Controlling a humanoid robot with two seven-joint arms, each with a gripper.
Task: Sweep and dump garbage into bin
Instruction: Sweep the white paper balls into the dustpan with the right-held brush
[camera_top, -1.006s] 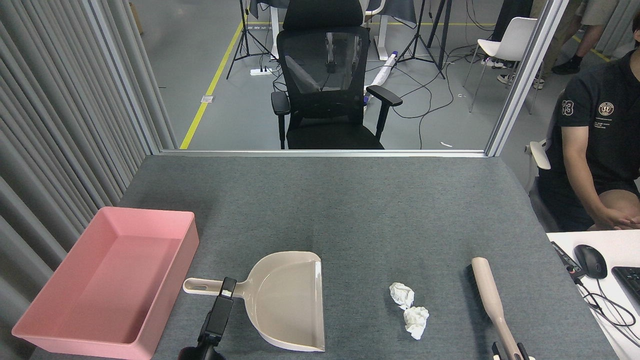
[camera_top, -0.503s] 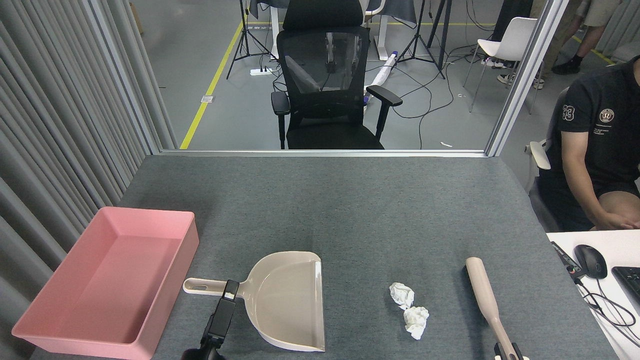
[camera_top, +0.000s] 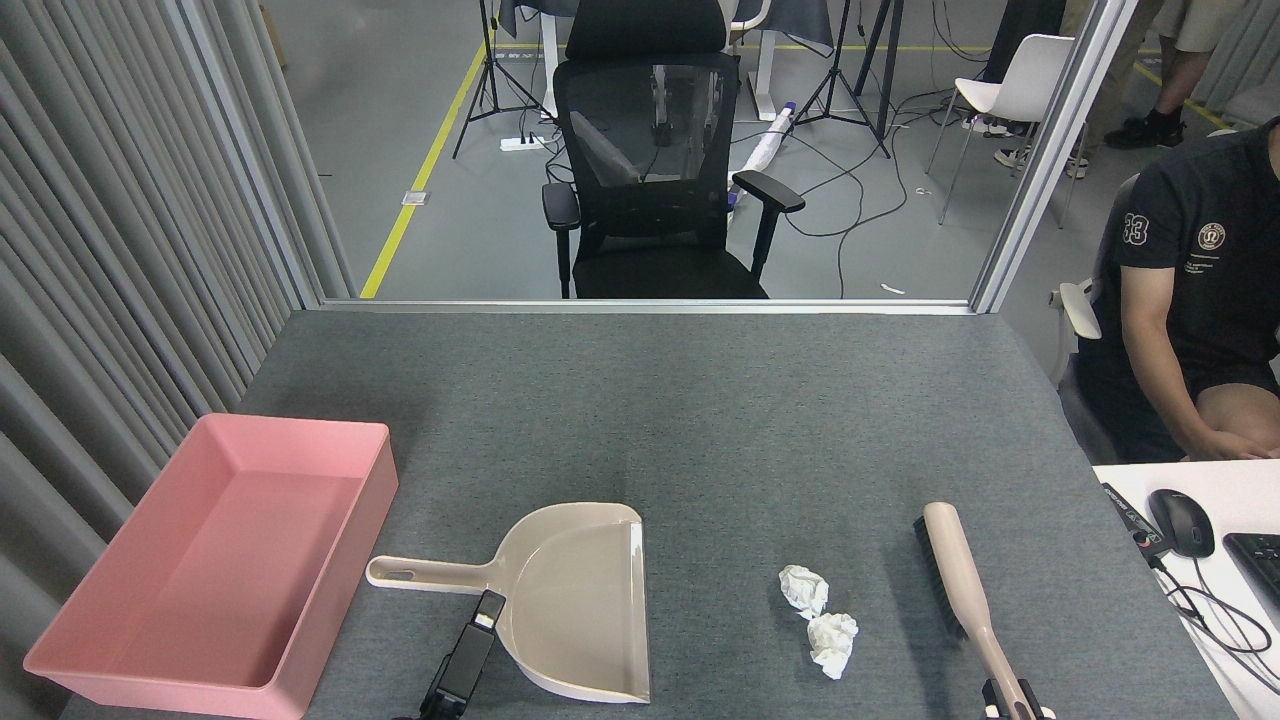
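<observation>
left gripper (camera_top: 487, 610) drawn back off dustpan (camera_top: 575, 600) handle, brush (camera_top: 957, 580) nudged left

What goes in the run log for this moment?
left gripper: beside dustpan, grip unclear | right gripper: holding brush | garbage: unswept | bin: empty

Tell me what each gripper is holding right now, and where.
Right gripper holds the brush by its handle's near end. Left gripper holds nothing, beside the dustpan.
</observation>
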